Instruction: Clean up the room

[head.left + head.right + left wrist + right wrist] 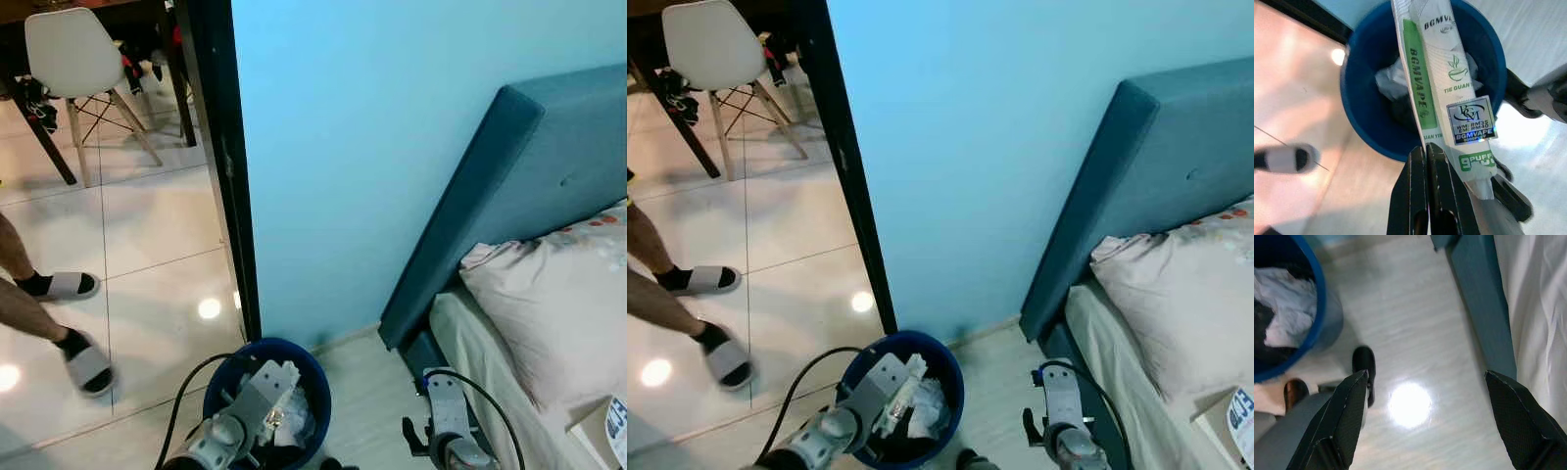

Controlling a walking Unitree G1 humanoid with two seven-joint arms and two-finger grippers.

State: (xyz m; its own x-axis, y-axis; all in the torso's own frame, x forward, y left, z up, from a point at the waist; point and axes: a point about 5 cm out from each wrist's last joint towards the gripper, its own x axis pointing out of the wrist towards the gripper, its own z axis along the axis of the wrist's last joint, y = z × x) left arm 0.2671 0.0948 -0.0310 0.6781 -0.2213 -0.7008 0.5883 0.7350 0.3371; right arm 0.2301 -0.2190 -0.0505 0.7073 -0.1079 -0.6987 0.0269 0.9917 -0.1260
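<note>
Over the blue bin [312, 374], the left gripper [1426, 152] pinches a white and green wrapper [1449, 93] tight, with crumpled paper [1284, 308] inside the bin. The right gripper [1427, 406] hangs wide open over the shiny floor [1415, 333], beside the bed [490, 362]. The bin sits by a light blue wall [372, 147], next to a dark door frame [223, 147], and a person's feet in sandals [86, 364] stand on the tiles near a white chair [69, 54].

Place: home bedroom — bed [470, 343] with pillow [549, 304] against blue wall [372, 147] | beyond doorframe [220, 157]: dining chair [64, 54] — tiled floor [157, 235]
</note>
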